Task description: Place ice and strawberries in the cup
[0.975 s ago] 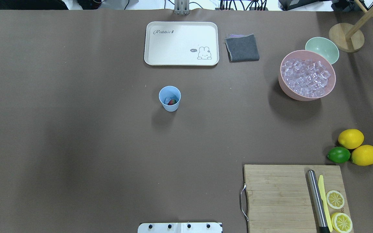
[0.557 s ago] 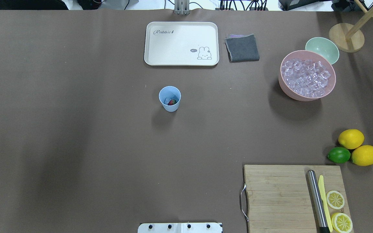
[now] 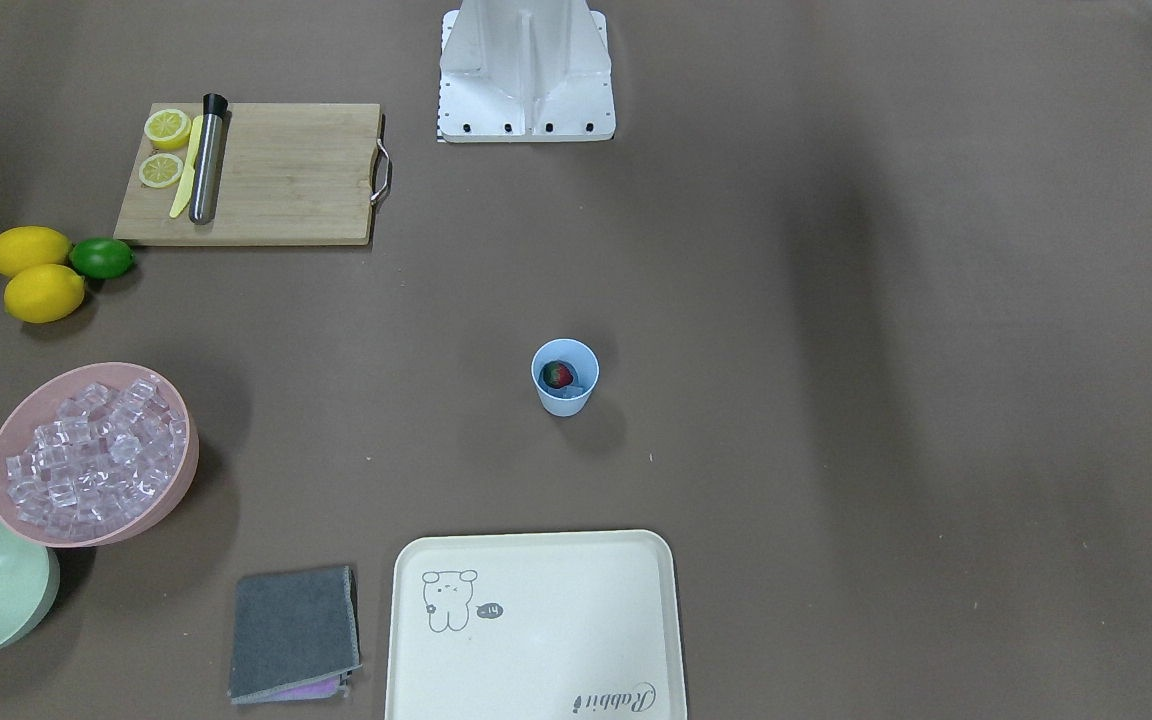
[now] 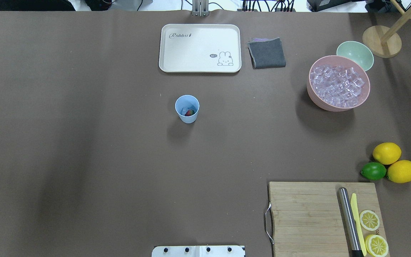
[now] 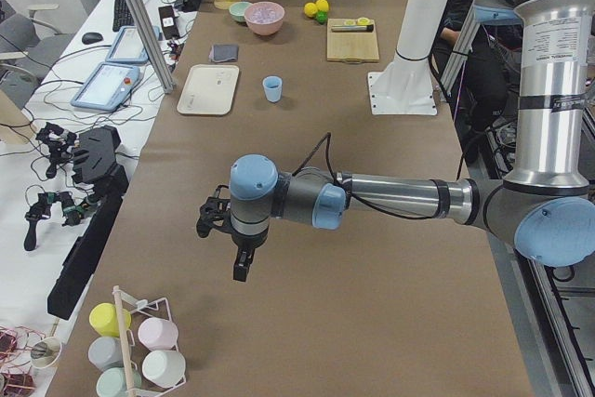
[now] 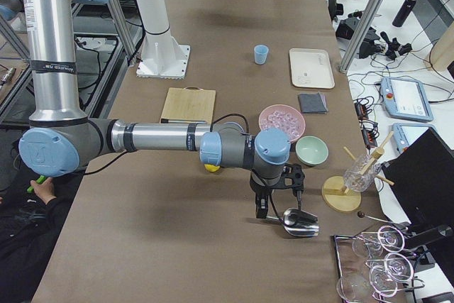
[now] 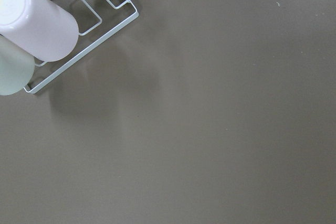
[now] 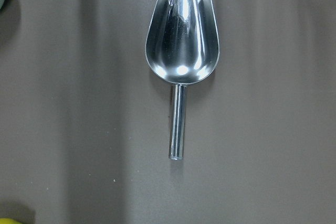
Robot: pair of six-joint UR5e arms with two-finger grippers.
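Off the left end of the brown-covered table [image 4: 84, 150], the left gripper [image 5: 237, 262] hangs over bare cover near a white wire rack [image 7: 89, 45] of upturned pastel tumblers; its fingers are wide apart. Further right, at the far edge, lies a cream rectangular tray [image 4: 198, 50] with a rabbit drawing. Nearer the middle stands the light-blue plastic cup [image 4: 188, 120], upright and alone. Inside it lie a small red strawberry [image 4: 190, 112] with a green top and what looks like a clear cube. A folded grey cloth [image 4: 267, 53] sits just right of the tray. Next comes a wide pink bowl [image 4: 316, 101] heaped with glossy clear ice cubes [image 4: 337, 85], and a pale-green bowl [image 4: 355, 53] touches it behind. Toward the near edge is a bamboo cutting board [image 4: 305, 214], and beyond its far right corner two yellow lemons [image 4: 386, 152] and a green lime [image 4: 373, 171] huddle together. At the right end a shiny metal scoop [image 8: 181, 40] lies on the cover below the right gripper [image 6: 278, 200], whose fingers are likewise wide apart.
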